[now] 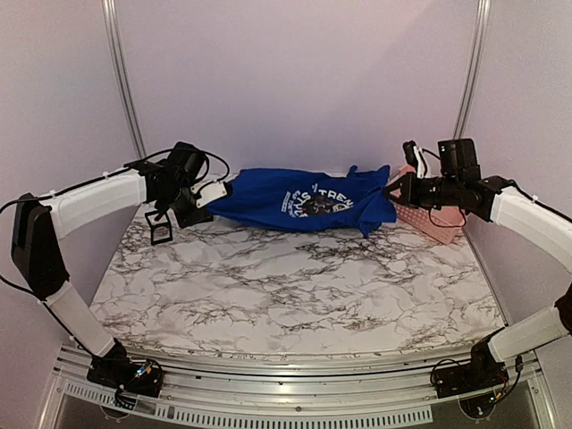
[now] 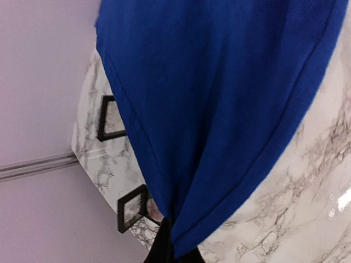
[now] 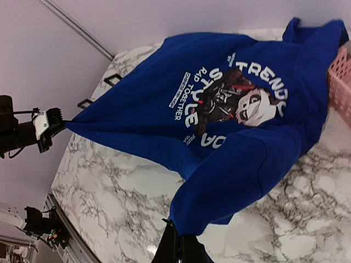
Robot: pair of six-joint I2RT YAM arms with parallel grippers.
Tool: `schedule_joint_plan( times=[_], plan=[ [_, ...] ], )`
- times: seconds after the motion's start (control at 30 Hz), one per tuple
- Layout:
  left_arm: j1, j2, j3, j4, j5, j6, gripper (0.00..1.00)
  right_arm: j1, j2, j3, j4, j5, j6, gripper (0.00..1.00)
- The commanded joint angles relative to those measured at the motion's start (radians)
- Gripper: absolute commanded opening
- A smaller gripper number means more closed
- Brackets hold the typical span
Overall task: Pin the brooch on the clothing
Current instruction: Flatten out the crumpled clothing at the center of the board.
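Note:
The royal blue T-shirt [image 1: 299, 201] with the panda print [image 3: 241, 104] hangs stretched between my two grippers above the back of the table. My left gripper [image 1: 217, 190] is shut on its left end; in the left wrist view the black fingers [image 2: 164, 246] pinch a bunched fold of the shirt [image 2: 219, 98]. My right gripper [image 1: 391, 189] is shut on the right end; in the right wrist view it [image 3: 184, 241] pinches a sleeve. The brooch does not show clearly. A small pinkish round patch [image 2: 152, 211] sits beside a black box, mostly hidden by the cloth, and I cannot tell what it is.
Small black square boxes [image 1: 161, 231] lie on the marble table [image 1: 295, 286] under my left gripper, and also show in the left wrist view [image 2: 130, 209]. A pink basket [image 1: 429, 223] stands at the back right, under the shirt's right end. Walls close off the back and sides.

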Motion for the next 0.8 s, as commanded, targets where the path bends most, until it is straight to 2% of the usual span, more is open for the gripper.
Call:
schedule_joint_plan(
  times=[0.0,0.13,0.33,0.53,0.77],
  plan=[
    [-0.011,-0.103,-0.178,-0.045,0.044,0.014,0.0,0.129,-0.147,-0.152,-0.123,-0.075,0.163,0.0],
    [-0.014,-0.144,-0.272,-0.057,0.072,-0.027,0.0,0.169,-0.149,-0.205,-0.248,-0.092,0.199,0.0],
    [-0.036,-0.215,-0.375,-0.169,0.223,-0.041,0.0,0.171,-0.102,-0.204,-0.546,-0.053,0.217,0.0],
    [-0.064,-0.293,-0.476,-0.277,0.326,0.0,0.0,0.222,-0.142,-0.303,-0.634,-0.129,0.314,0.0],
    [-0.101,-0.321,-0.532,-0.288,0.328,-0.023,0.0,0.246,-0.16,-0.327,-0.819,-0.095,0.356,0.0]
  ],
)
